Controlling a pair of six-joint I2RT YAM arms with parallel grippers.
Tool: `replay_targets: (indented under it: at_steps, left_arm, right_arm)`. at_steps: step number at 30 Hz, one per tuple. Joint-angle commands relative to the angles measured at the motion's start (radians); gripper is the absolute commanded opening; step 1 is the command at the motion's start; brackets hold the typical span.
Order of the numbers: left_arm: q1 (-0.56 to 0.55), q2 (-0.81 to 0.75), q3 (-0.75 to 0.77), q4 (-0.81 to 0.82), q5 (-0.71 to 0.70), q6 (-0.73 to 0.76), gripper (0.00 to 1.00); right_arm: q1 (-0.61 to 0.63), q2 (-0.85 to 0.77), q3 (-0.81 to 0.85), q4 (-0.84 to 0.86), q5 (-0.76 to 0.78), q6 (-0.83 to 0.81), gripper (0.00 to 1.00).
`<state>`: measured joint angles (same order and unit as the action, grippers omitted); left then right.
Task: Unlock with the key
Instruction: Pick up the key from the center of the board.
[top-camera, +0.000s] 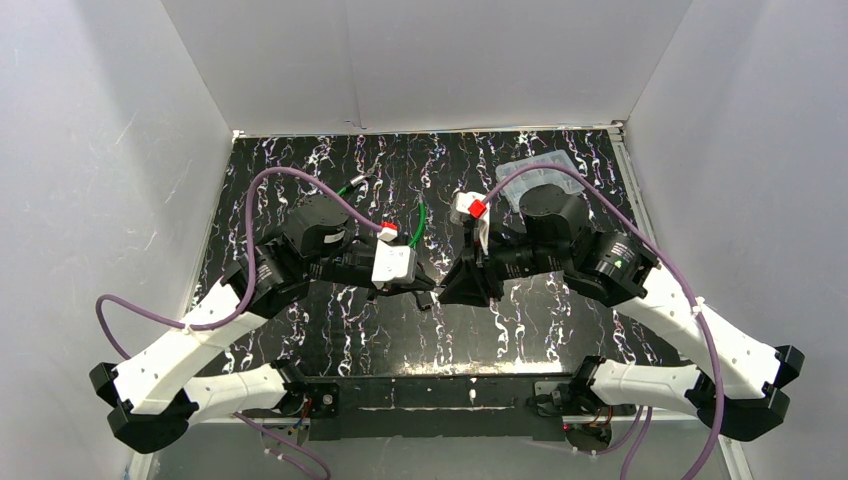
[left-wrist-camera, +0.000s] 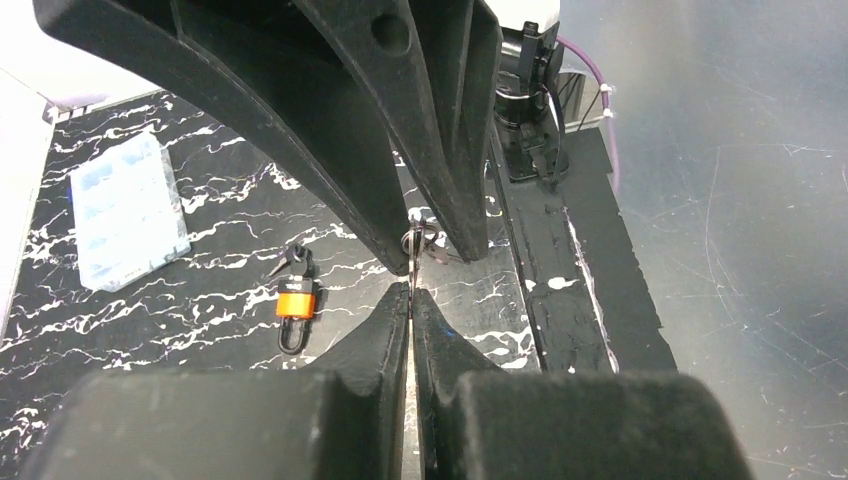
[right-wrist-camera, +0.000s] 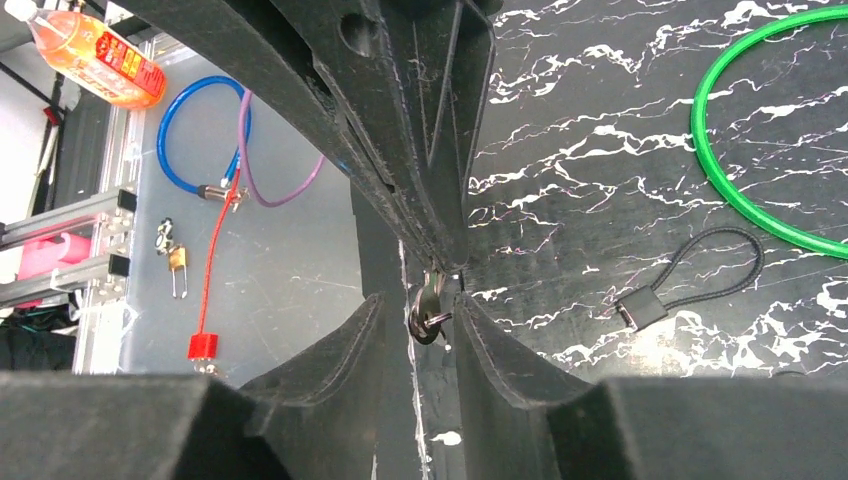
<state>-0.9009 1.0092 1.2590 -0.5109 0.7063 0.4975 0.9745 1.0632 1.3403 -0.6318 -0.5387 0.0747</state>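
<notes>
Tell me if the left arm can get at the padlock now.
Probably not yet: the left hand is shut on the key, though the padlock lies unblocked on the table nearby.

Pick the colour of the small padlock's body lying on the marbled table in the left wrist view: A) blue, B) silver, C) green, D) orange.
D: the padlock on the table shows an orange body with a dark shackle.
</notes>
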Motion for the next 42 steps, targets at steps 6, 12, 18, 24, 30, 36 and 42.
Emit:
replay_targets:
  at_steps: [6, 12, 18, 24, 30, 36, 42]
  left_arm:
    - [-0.008, 0.001, 0.046, -0.012, 0.007, 0.018, 0.0]
    - [-0.007, 0.003, 0.051, -0.01, 0.011, 0.015, 0.0]
    - [-0.007, 0.001, 0.058, 0.0, -0.014, 0.015, 0.37]
    - [-0.006, 0.0, 0.088, 0.017, -0.138, 0.015, 0.98]
    - [-0.001, -0.037, 0.041, 0.096, -0.22, -0.103, 0.98]
    - [0.004, -0.025, 0.004, 0.172, -0.159, -0.335, 0.79]
    - [0.009, 0.011, 0.009, 0.262, -0.116, -0.467, 0.53]
  right_arm:
    - [0.017, 0.009, 0.045, -0.006, -0.015, 0.002, 0.05]
    - [0.019, -0.025, 0.006, 0.067, 0.045, 0.041, 0.01]
    - [0.021, -0.128, -0.16, 0.294, 0.103, 0.129, 0.01]
    - [0.027, -0.255, -0.331, 0.522, 0.198, 0.222, 0.01]
    - [0.027, -0.381, -0.467, 0.769, 0.39, 0.32, 0.01]
    - [0.029, -0.422, -0.541, 0.998, 0.48, 0.374, 0.01]
    - [0.028, -0.4, -0.517, 1.026, 0.449, 0.383, 0.01]
